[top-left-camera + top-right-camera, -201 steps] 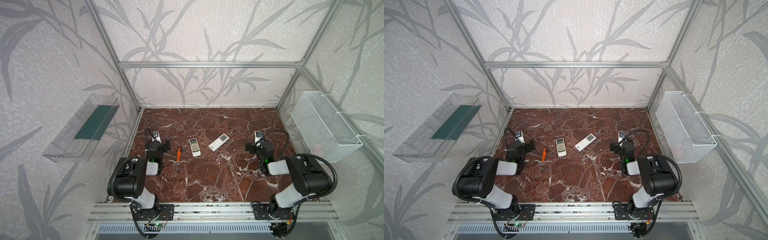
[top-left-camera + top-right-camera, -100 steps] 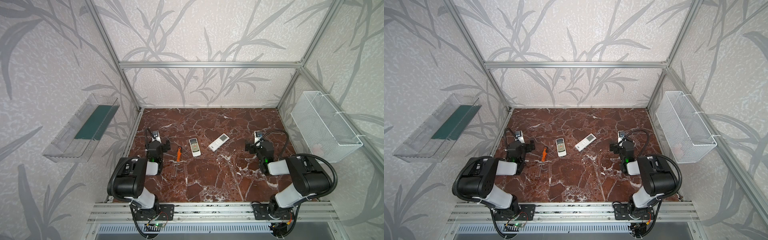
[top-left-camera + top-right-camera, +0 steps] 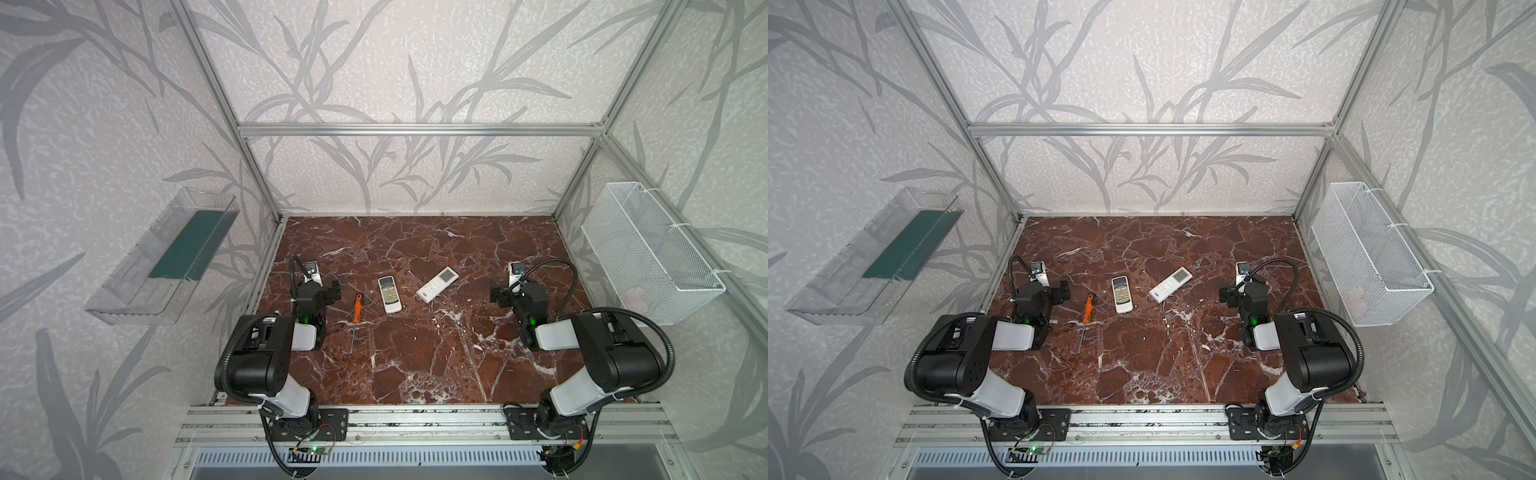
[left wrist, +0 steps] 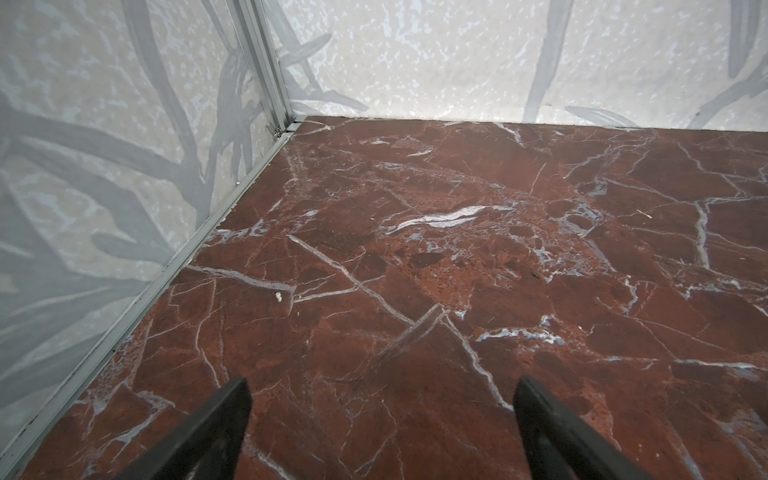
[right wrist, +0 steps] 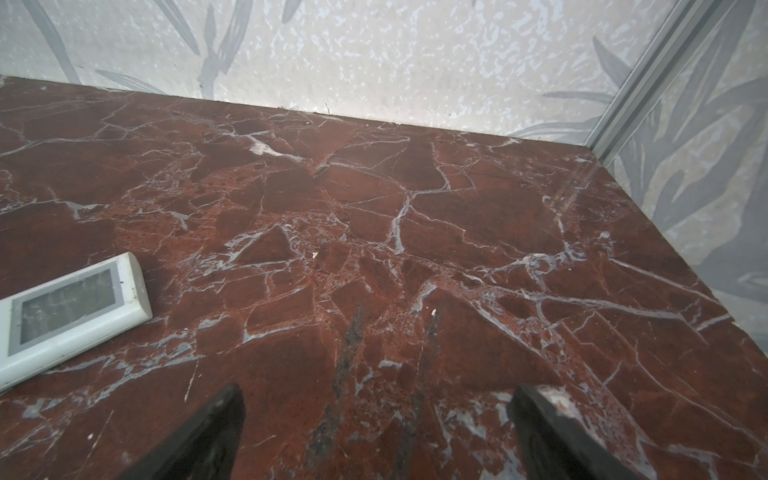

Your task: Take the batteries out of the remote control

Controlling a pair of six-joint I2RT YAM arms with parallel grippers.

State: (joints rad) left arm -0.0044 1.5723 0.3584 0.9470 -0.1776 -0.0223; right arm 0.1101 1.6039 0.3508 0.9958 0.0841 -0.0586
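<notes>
Mid-frame, small remote (image 3: 390, 294) and white remote (image 3: 437, 284) lie face-up; batteries unseen, presumably inside. Flanking them, left gripper (image 4: 380, 390) and right gripper (image 5: 376, 395): jaws wide, empty, approach clear.

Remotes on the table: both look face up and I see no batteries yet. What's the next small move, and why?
Probably swing the right gripper toward the long white remote and grasp it to turn it over. Both it and the orange-buttoned remote lie buttons up, so their battery sides are hidden; the right gripper is open, empty and nearest that one.
</notes>
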